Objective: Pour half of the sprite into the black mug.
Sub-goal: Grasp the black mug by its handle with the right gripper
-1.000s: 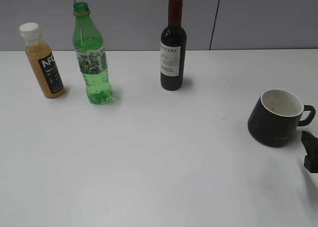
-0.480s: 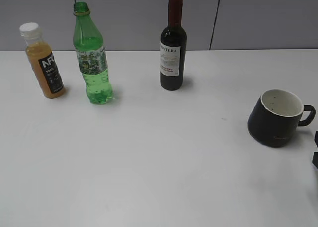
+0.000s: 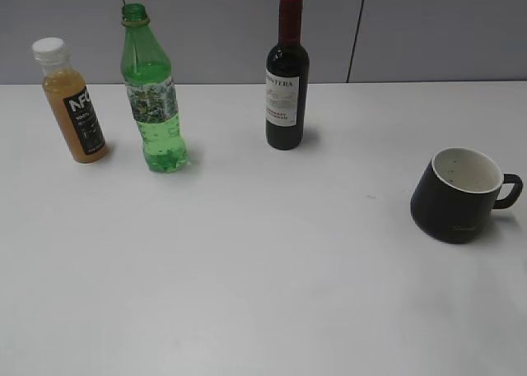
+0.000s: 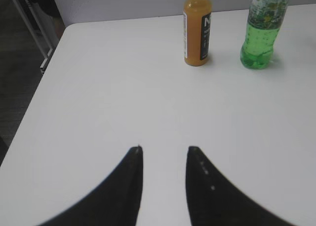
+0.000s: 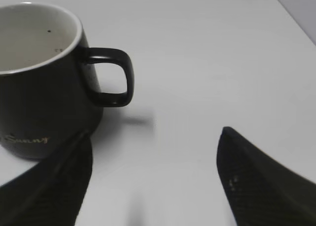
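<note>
Sprite (image 4: 262, 30) top cropped, black mug (image 5: 42, 77) left side cropped

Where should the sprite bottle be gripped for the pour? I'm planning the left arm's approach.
Probably around the labelled mid-body of the sprite bottle, coming from the front: it stands upright with no cap, the orange juice bottle crowds its left, and the left end effector is open, facing it.

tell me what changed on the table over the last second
The right gripper, seen a second ago as a dark shape at the right edge of the exterior view just below the black mug, slid out of that view to the right and is now gone from it. Nothing was gripped or released. The sprite, orange juice bottle, wine bottle and mug did not move.
</note>
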You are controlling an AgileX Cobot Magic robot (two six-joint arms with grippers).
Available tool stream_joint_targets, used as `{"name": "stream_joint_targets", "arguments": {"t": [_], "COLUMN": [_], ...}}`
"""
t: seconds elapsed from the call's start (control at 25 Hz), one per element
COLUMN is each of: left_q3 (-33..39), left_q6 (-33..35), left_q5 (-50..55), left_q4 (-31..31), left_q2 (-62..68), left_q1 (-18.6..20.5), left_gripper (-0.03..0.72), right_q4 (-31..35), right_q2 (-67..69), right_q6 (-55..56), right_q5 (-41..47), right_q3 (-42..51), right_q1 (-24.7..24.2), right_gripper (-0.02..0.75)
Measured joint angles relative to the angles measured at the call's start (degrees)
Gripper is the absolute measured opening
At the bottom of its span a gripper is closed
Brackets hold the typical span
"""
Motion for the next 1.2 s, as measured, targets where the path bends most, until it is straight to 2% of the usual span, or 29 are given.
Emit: {"name": "stream_joint_targets", "arguments": {"t": [0.08,0.16,0.44,1.2], "left_q3": [0.0,0.0,0.0,0.0], "left_q6": [0.0,0.0,0.0,0.0], "left_q5": [0.0,0.0,0.0,0.0], "left_q4": [0.0,0.0,0.0,0.0], "left_q2": [0.0,0.0,0.0,0.0], "left_q1": [0.0,0.0,0.0,0.0], "left_gripper": [0.237,0.237,0.237,0.237], "right_q4": [-7.5,-12.0,-22.1,-23.1], "right_q2": [0.1,0.7,6.4,13.5], "right_q6": [1.5,2.8,7.1,7.2], "right_q5": [0.0,0.0,-0.1,-0.3], "right_q3": [-0.4,-1.7,-9.1,-15.0], "right_q1": [-4.5,-7.8,-9.6,-9.6], "right_gripper": [0.595,0.595,0.594,0.594]}}
